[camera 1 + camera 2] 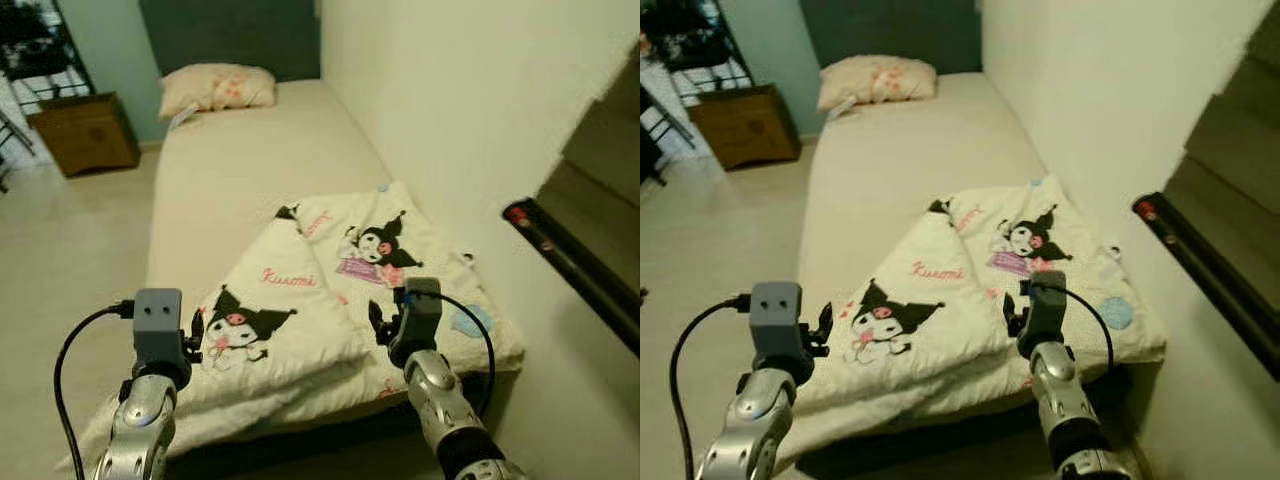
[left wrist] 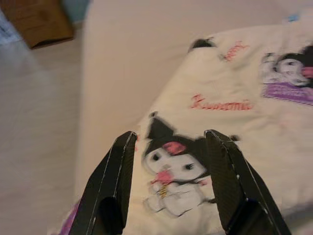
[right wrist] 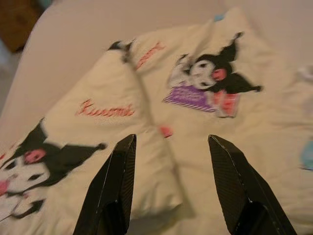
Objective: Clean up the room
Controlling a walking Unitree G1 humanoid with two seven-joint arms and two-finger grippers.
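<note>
Cream cartoon-printed folded blanket point(image 1: 330, 300) is lying across the near end of the long beige bed point(image 1: 240, 170), roughly at the picture's 6 o'clock in the head views, its folded-over flap covering the left half and showing a black-eared character beneath red script. Its far corner is pointing toward 12 o'clock, and its right edge is running close along the pale wall point(image 1: 470, 110). Left pincer point(image 2: 168, 166) is hovering above the blanket's near left part, its two black fingers point(image 2: 115, 186) spread apart and holding nothing, the printed character showing between them. Right pincer point(image 3: 168, 169) is hovering above the blanket's near middle, at about 5 o'clock in the head views, its fingers point(image 3: 239, 186) likewise parted and empty, over the flap's edge. A pale pillow with pink print point(image 1: 216, 88) is resting at the bed's far end, toward 11 o'clock. A brown cardboard box point(image 1: 85, 133) is standing on the light floor point(image 1: 60, 260) at 10 o'clock, beside a black wire rack point(image 1: 40, 50). A black tube with a red end point(image 1: 570, 265) is slanting at 3 o'clock, past the wall's corner.
</note>
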